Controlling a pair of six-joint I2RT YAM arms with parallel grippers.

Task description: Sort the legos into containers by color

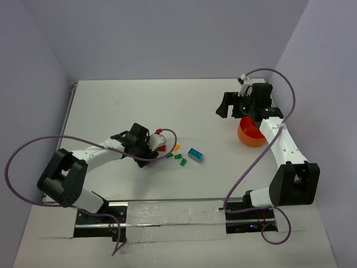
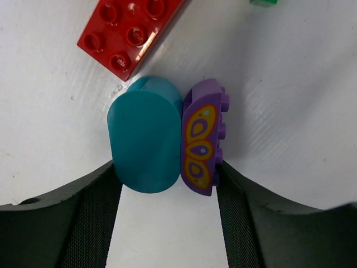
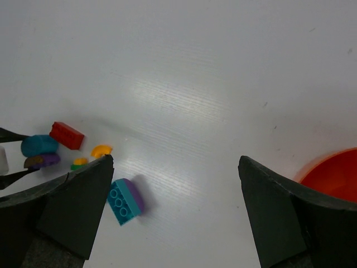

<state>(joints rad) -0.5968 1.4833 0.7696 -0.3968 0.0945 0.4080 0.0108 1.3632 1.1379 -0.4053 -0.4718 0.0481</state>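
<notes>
My left gripper (image 1: 152,146) (image 2: 167,178) is part open around two small bricks side by side on the table: a teal rounded brick (image 2: 145,142) and a purple brick with a yellow pattern (image 2: 202,139). A red brick (image 2: 128,30) (image 1: 162,146) lies just beyond them. An orange curved piece (image 1: 176,148), small green pieces (image 1: 179,158) and a teal-and-purple brick (image 1: 194,154) (image 3: 125,200) lie to the right. The orange bowl (image 1: 251,133) (image 3: 334,173) stands at the right. My right gripper (image 1: 237,109) (image 3: 174,162) is open and empty, raised beside the bowl.
Walls close the table at the back and both sides. A purple cable loops from each arm over the table. A green piece (image 2: 263,2) shows at the top edge of the left wrist view. A metal rail runs along the near edge (image 1: 167,215).
</notes>
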